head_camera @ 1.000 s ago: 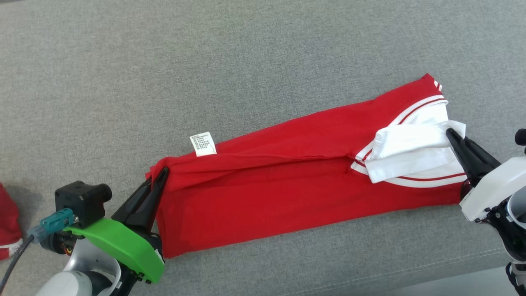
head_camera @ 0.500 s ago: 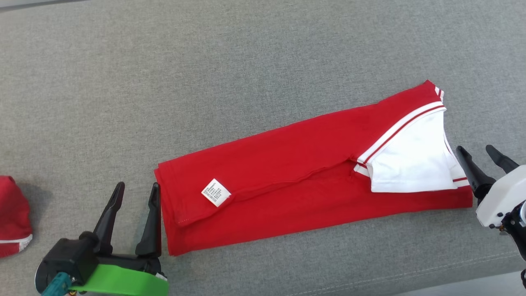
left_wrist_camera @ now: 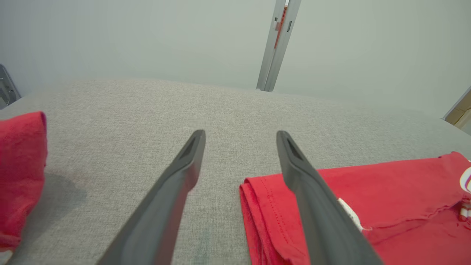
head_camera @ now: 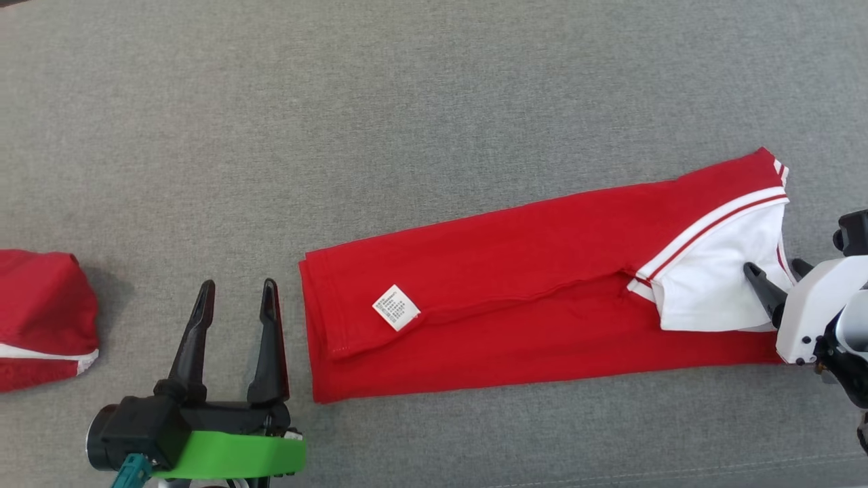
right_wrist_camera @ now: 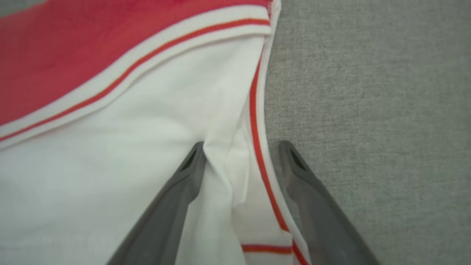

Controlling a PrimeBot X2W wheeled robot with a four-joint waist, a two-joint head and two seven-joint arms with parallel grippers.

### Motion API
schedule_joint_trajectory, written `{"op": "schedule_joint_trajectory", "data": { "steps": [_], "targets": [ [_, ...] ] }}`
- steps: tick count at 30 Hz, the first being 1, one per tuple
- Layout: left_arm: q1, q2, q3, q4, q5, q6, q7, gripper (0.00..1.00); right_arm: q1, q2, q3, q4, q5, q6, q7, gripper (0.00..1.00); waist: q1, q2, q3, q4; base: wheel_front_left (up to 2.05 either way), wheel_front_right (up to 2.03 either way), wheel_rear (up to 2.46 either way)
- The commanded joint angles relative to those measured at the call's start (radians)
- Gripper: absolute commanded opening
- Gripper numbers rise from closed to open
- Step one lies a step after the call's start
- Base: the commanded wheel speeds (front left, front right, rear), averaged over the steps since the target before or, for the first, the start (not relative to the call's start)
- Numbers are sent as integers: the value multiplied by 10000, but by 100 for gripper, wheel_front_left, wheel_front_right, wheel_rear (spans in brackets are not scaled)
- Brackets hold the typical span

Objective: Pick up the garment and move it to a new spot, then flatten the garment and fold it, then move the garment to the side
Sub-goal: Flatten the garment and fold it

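We are looking down on a long red folded garment with a white panel edged in red and white stripes [head_camera: 515, 291]. It is lying flat on the grey woven fabric surface [head_camera: 407, 102], stretching from the middle of the head view to its right side and rising slightly towards the right. A small white printed care label [head_camera: 396, 307] is sitting on the upper layer near the garment's left end.

We are holding our left gripper [head_camera: 238, 285] just beside that left end, with its 2 dark fingers spread wide and gripping nothing. In the left wrist view the left gripper [left_wrist_camera: 241, 133] is pointing across the bare grey surface while its right-hand finger is crossing over the corner of the garment [left_wrist_camera: 386, 191]; we cannot tell whether it is touching the cloth.

We are keeping our right gripper [head_camera: 774, 266] at the garment's right end, over the white panel. In the right wrist view its fingers [right_wrist_camera: 241, 144] are standing apart, straddling a small raised fold of white cloth [right_wrist_camera: 128, 147] and the striped edge without pinching them.

A second bundle of red cloth with a white stripe [head_camera: 41, 318] is lying well apart, at the far left.
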Motion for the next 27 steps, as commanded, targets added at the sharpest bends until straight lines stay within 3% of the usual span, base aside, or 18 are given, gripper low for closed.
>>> {"op": "schedule_joint_trajectory", "data": {
  "steps": [1, 4, 5, 6, 7, 12, 21, 27],
  "targets": [
    [182, -232, 255, 80, 223, -250, -24, 100, 1, -11, 295, 418, 134, -12, 61, 100, 1, 0, 17, 224, 0, 0, 0],
    [303, -654, 673, 278, 566, -740, -23, 100, 12, -179, 786, 705, 579, -5, 263, 100, 1, 0, -43, 349, 0, 0, 0],
    [340, -783, 852, 336, 636, -897, -25, 100, 22, -254, 1044, 720, 856, -2, 364, 68, 1, 0, -61, 373, 0, 0, 0],
    [366, -866, 953, 388, 683, -1015, -25, 100, 54, -312, 1230, 677, 1092, 20, 433, 24, 1, 0, -85, 391, 0, 0, 0],
    [402, -975, 1069, 450, 772, -1166, -24, 100, 123, -391, 1459, 589, 1404, 48, 499, 0, 1, 0, -130, 401, 0, 0, 0],
    [505, -1264, 1574, 625, 1045, -1609, -24, 100, 257, -1311, 1168, 500, 2242, -6, 95, 0, 1, 0, -319, 360, 0, 0, 0],
    [628, -1379, 1805, 927, 929, -1913, -25, 100, 575, -2447, -1680, 1071, 2490, -17, -469, 0, 1, 0, -813, 315, 0, 0, 0],
    [792, -1380, 1891, 1056, 767, -1820, -25, 100, 1138, -2842, -2357, -368, 2840, -14, 166, 0, 1, 0, -1273, 196, 0, 0, 0]
  ]
}}
